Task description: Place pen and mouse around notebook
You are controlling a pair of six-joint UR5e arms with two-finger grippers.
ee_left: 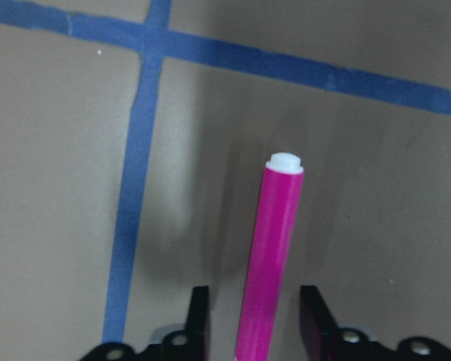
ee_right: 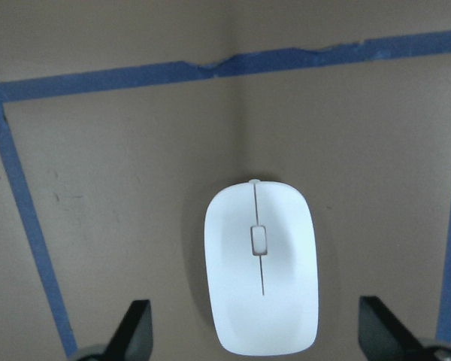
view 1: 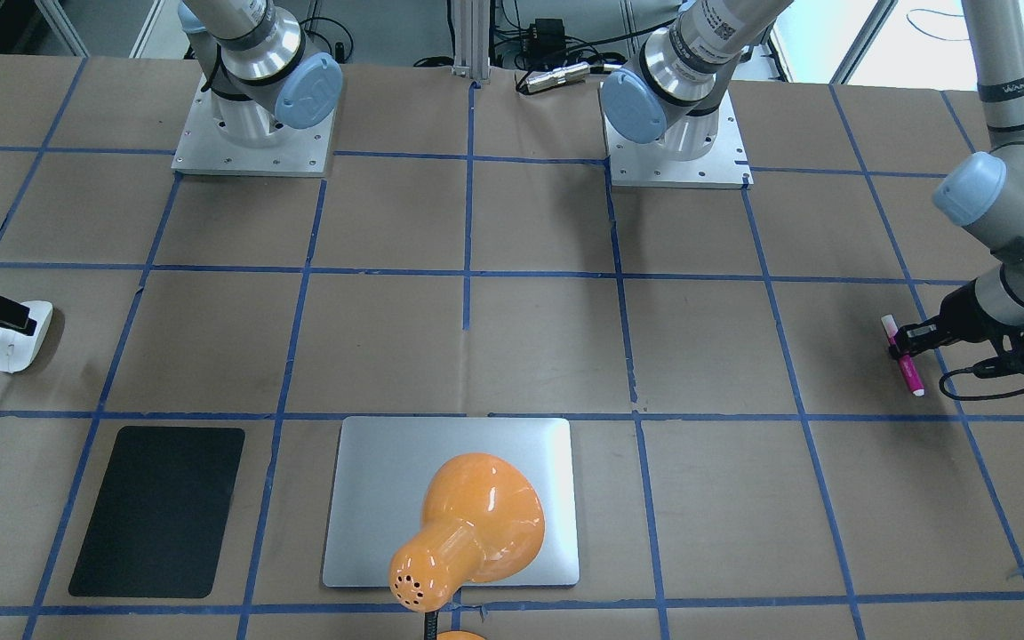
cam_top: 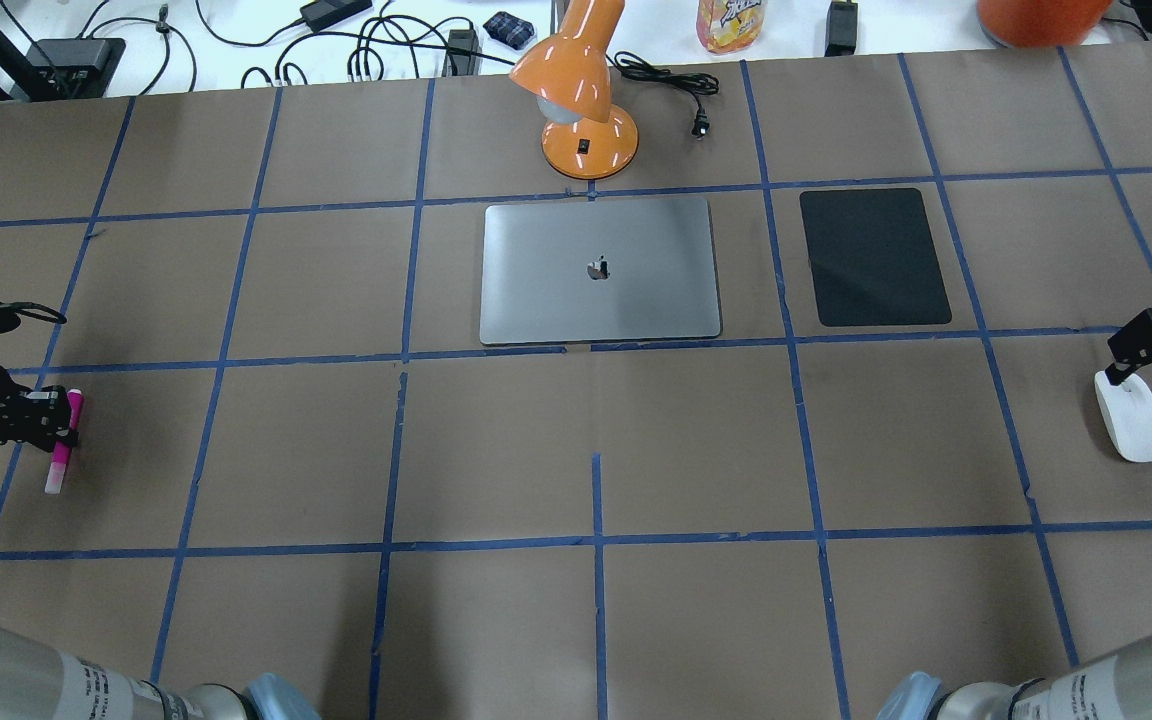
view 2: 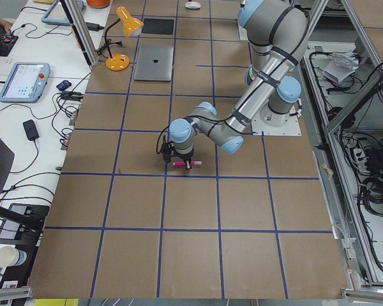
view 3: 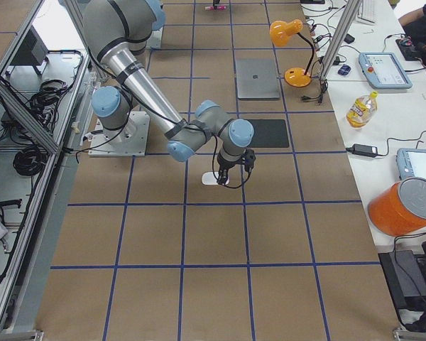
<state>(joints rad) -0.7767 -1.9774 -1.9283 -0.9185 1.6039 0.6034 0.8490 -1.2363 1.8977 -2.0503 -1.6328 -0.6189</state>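
The magenta pen (ee_left: pixel 274 248) lies flat on the brown table at the robot's far left (cam_top: pixel 63 445). My left gripper (ee_left: pixel 255 293) is open and low over it, one finger on each side with small gaps. The white mouse (ee_right: pixel 261 278) rests on the table at the far right (cam_top: pixel 1131 415). My right gripper (ee_right: pixel 255 304) is wide open, its fingers standing well apart from the mouse's sides. The silver notebook (cam_top: pixel 556 290) lies closed at the table's middle far side, away from both grippers.
An orange desk lamp (cam_top: pixel 576 90) stands just beyond the notebook, its shade hanging over it in the front-facing view (view 1: pixel 476 524). A black mat (cam_top: pixel 873 257) lies to the notebook's right. Blue tape lines grid the table. Cables and bottles sit past the far edge.
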